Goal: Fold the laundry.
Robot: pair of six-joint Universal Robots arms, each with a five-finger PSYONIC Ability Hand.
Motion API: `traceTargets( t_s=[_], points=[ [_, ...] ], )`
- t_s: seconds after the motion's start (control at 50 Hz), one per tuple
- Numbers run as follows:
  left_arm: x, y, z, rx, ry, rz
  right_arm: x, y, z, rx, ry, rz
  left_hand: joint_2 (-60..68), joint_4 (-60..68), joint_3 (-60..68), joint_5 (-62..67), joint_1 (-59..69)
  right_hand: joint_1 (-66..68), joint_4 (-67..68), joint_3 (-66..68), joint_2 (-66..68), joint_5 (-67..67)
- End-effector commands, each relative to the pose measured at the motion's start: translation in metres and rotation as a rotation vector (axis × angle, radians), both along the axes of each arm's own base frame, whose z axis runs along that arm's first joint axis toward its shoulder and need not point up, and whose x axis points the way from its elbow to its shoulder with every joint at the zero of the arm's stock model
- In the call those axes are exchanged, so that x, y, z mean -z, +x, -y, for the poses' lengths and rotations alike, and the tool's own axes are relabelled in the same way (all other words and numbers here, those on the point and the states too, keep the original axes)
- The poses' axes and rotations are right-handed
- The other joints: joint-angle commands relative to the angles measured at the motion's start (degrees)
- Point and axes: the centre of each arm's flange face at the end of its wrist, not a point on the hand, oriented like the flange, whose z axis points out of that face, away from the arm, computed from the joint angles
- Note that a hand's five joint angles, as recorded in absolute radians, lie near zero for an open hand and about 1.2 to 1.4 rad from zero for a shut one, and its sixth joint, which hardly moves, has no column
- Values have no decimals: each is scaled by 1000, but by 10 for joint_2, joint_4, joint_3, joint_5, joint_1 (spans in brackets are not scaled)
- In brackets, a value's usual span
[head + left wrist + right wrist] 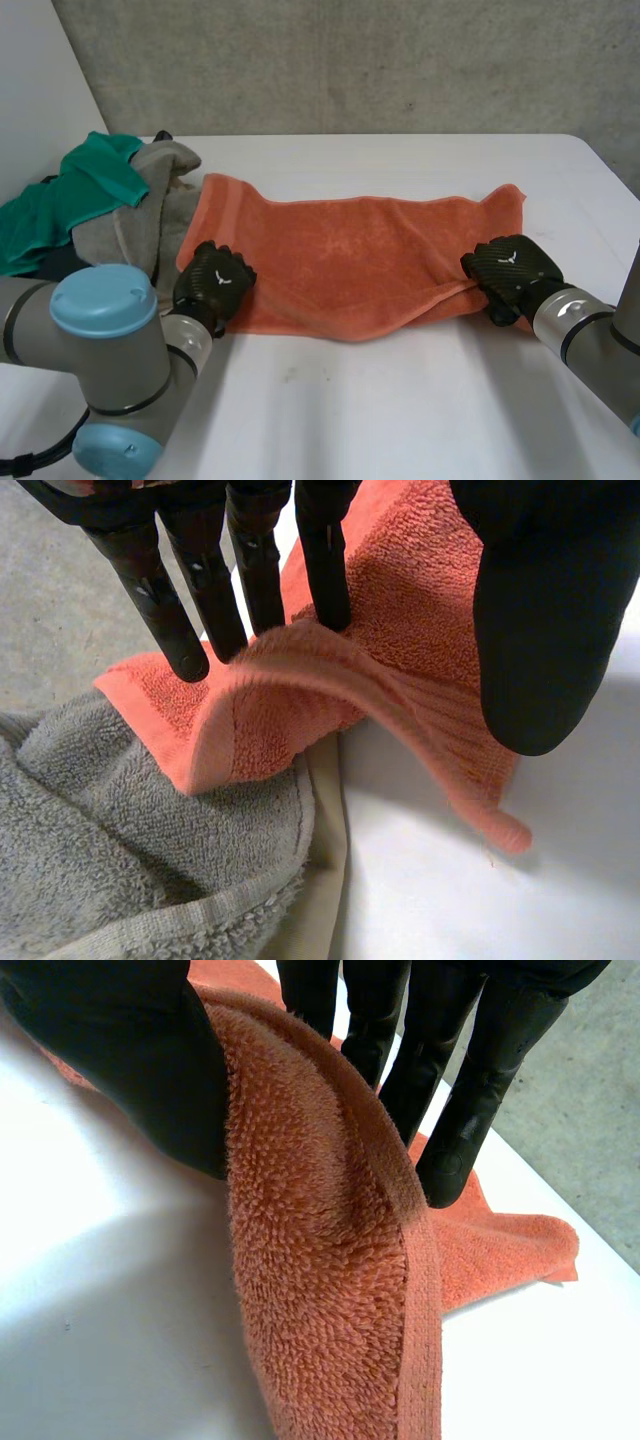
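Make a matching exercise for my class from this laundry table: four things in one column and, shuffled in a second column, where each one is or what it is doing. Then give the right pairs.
Column one
1. orange towel
2. grey towel
3. green cloth
4. right hand

Column two
A. bunched at the far left, partly over the grey towel
B. pinching the orange towel at its near right corner
C. spread across the middle of the table
D. touching the orange towel's left end

Pairs: 1-C, 2-D, 3-A, 4-B
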Motion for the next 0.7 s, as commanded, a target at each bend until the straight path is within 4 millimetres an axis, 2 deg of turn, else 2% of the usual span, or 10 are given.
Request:
traceTargets(
  t_s=[0.02,0.08,0.16,0.18,0.22,0.26,0.32,0.42,0.5,0.7],
  points=[
    [14,5,18,-33,22,9,0,0,0,0,1,1,44,52,45,54,41,231,119,121,129,134],
    [17,4,21,-34,22,16,0,0,0,-1,1,-1,71,79,72,81,68,231,119,121,129,134],
    [20,3,27,-38,20,17,0,0,1,2,-2,0,219,227,220,229,216,231,119,121,129,134],
    [19,4,30,-40,15,13,-1,0,2,3,-6,0,376,384,377,386,373,231,119,121,129,134],
    [19,4,30,-35,17,9,-1,-1,2,4,-6,-4,531,539,532,541,528,231,119,121,129,134],
    [17,4,27,-26,16,6,-2,0,2,4,-9,-3,532,540,533,542,529,231,119,121,129,134],
    [-10,4,22,-19,-35,-30,-8,-1,4,8,-26,-2,532,540,533,542,529,231,119,121,129,134],
    [-55,8,5,-8,-125,-99,-34,-6,2,17,-36,-20,532,540,533,542,529,231,119,121,129,134],
    [-79,12,-4,0,-142,-187,-52,-8,-4,-6,-30,-56,532,540,533,542,529,231,119,121,129,134],
    [-66,32,-8,-15,180,-283,-50,-9,-12,-14,10,-104,532,540,533,542,529,231,119,121,129,134]
  ],
)
